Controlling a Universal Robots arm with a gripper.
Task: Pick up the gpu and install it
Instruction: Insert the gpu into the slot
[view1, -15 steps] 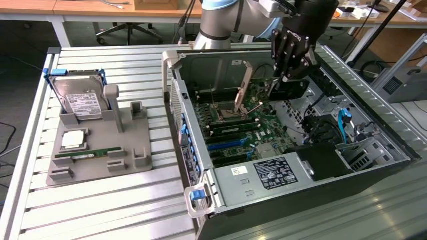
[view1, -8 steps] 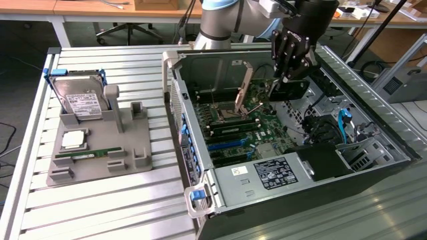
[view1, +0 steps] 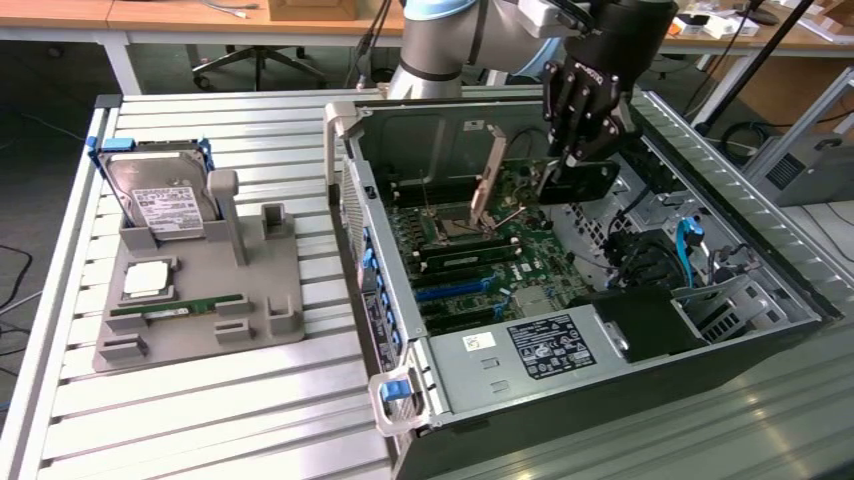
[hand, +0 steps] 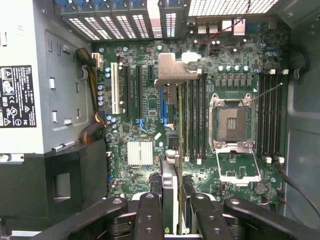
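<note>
On the exterior view's left, a grey moulded stand (view1: 200, 300) sits on the slatted metal table (view1: 200, 420), carrying the silver hard drive (view1: 160, 200) and a narrow green RAM stick (view1: 178, 308). Rightward, the open computer case (view1: 400, 300) shows its green motherboard (view1: 521, 255). Above it, the black gripper (view1: 583, 160) pinches the gpu (view1: 491, 180), thin and flat. The wrist view shows the gripper (hand: 172, 200) clamped on the gpu (hand: 169, 185) edge-on, silver bracket (hand: 175, 72) above the slots (hand: 134, 90), walls close either side.
</note>
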